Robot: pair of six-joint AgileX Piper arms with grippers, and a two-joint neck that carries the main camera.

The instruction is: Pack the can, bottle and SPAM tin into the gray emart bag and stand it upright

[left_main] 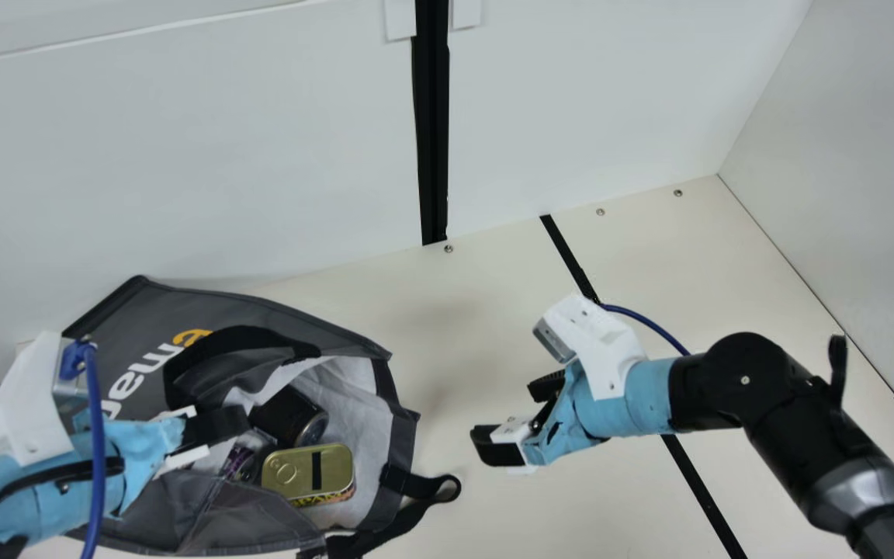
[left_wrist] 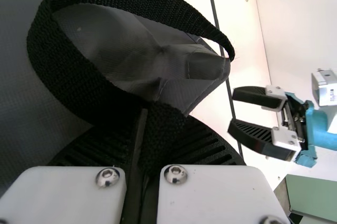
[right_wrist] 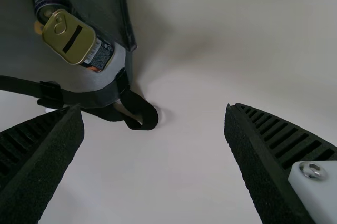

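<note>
"Left gripper (left_main: 218, 425)?"

"Pinching one black handle (left_wrist: 43, 50) of the gray emart bag (left_main: 230, 307); mouth towards three-to-four o'clock, SPAM tin (left_main: 306, 470) inside."

"Right gripper (left_main: 513, 415)?"

"Fingers spread. Main view: nearer the loose handle (left_main: 414, 486), which lies just off them, between seven and eight o'clock. Raising likely needs it."
</note>
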